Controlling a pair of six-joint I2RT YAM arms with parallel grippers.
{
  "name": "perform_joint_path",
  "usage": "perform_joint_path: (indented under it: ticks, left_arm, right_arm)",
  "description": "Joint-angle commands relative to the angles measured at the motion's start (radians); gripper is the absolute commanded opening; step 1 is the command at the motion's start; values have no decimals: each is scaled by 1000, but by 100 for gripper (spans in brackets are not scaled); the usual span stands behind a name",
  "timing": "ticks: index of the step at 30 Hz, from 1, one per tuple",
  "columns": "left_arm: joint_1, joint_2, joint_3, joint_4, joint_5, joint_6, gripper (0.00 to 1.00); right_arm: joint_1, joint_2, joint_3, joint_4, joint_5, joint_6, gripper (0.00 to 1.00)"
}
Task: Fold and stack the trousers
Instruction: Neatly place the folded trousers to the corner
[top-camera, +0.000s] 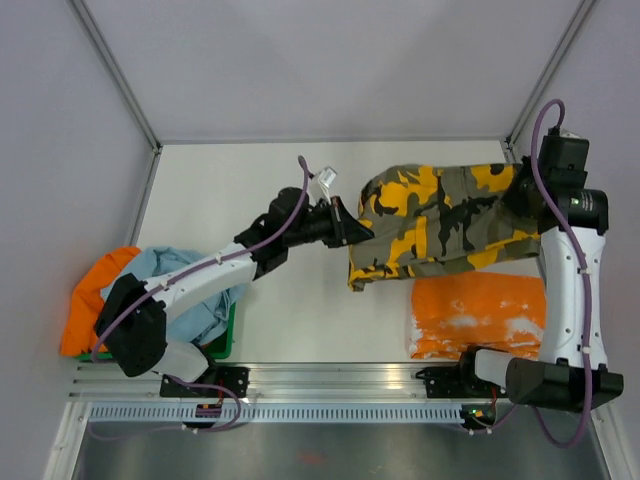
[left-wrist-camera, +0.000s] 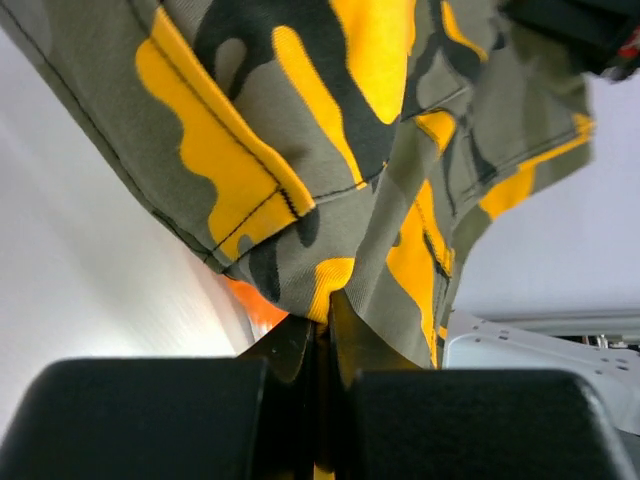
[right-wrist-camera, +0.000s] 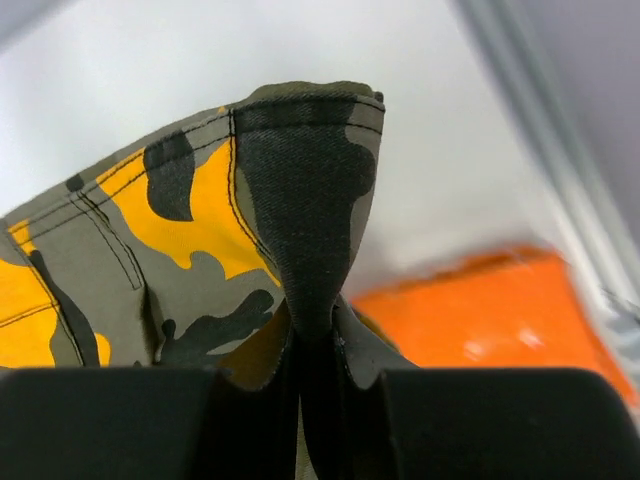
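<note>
Both closed, left gripper and right gripper pinch the trousers; behind the left, a green bin holds a blue garment and orange garment.

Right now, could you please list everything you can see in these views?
trousers: one, olive camouflage with black and yellow-orange, held between both grippers over the table's far right.
folded cloth: one, orange with white patches, on the table's near right.
bin: one, green, at the table's near left.
blue cloth: one, light blue, in the bin.
orange cloth: one, orange, at the bin's left side.
table: one, white, under everything.
left gripper: one, black, shut on the trousers' left end.
right gripper: one, black, shut on the trousers' right end.
</note>
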Motion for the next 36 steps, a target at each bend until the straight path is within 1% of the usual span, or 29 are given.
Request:
perform_joint_path:
  ticks: [1,2,3,4,5,6,7,8,9,10,11,13,14,16,18,19,21,23,26,27,30,33,36]
  left_arm:
    - [-126,-50,-65,159,-152,-83,2]
    - [-159,-40,-72,171,-177,-86,2]
    - [-215,-11,-79,217,-208,-86,2]
    - [-242,5,-85,241,-223,-88,2]
    - [-266,23,-94,264,-240,-82,2]
    - [-309,64,-92,280,-277,-76,2]
    - [-323,89,-83,287,-285,-76,2]
    - [-334,112,-83,306,-282,-79,2]
    - [-357,136,-80,326,-282,-83,2]
    - [-369,172,-79,353,-295,-77,2]
    - [-381,189,-79,367,-311,-67,2]
    - [-409,228,-69,387,-355,-30,2]
    - [-415,242,-68,383,-370,-30,2]
    - [-418,279,-82,387,-384,-49,2]
    - [-420,305,-86,390,-413,-53,2]
    - [-420,321,-83,389,-418,-51,2]
    - [-420,362,-72,367,-413,-53,2]
    - [-423,391,-66,355,-404,-53,2]
    - [-426,401,-72,312,-426,-53,2]
    - [-426,398,-72,273,-433,-51,2]
    - [-429,404,-85,246,-443,-34,2]
    - [-429,420,-74,237,-409,-22,2]
    - [-431,416,-53,220,-397,12,2]
  right_arm:
    - [-18,-76,0,-102,478,-132,0]
    - [-18,-103,-23,-87,523,-159,0]
    - [-18,-116,-63,-78,575,-178,0]
    - [-20,-127,-81,-67,701,-184,0]
    - [-18,-154,-104,-20,756,-212,0]
    - [-18,-171,-164,14,781,-245,0]
    - [-18,-211,-205,103,777,-312,0]
    - [-20,-225,-245,145,792,-429,0]
    - [-24,-234,-317,194,832,-475,0]
    - [-30,-237,-349,293,875,-512,0]
    - [-41,-233,-385,338,909,-573,0]
    - [-79,-202,-439,393,865,-597,0]
    - [-87,-191,-451,400,840,-579,0]
    - [-116,-161,-454,406,841,-551,0]
    - [-144,-165,-506,432,826,-549,0]
    - [-157,-179,-529,471,812,-551,0]
    - [-200,-191,-607,505,754,-546,0]
    - [-222,-202,-676,564,733,-543,0]
    - [-257,-191,-719,602,650,-534,0]
    - [-262,-185,-723,607,639,-526,0]
    - [-283,-151,-736,611,631,-461,0]
    - [-290,-121,-762,629,624,-470,0]
    - [-303,-118,-785,657,662,-471,1]
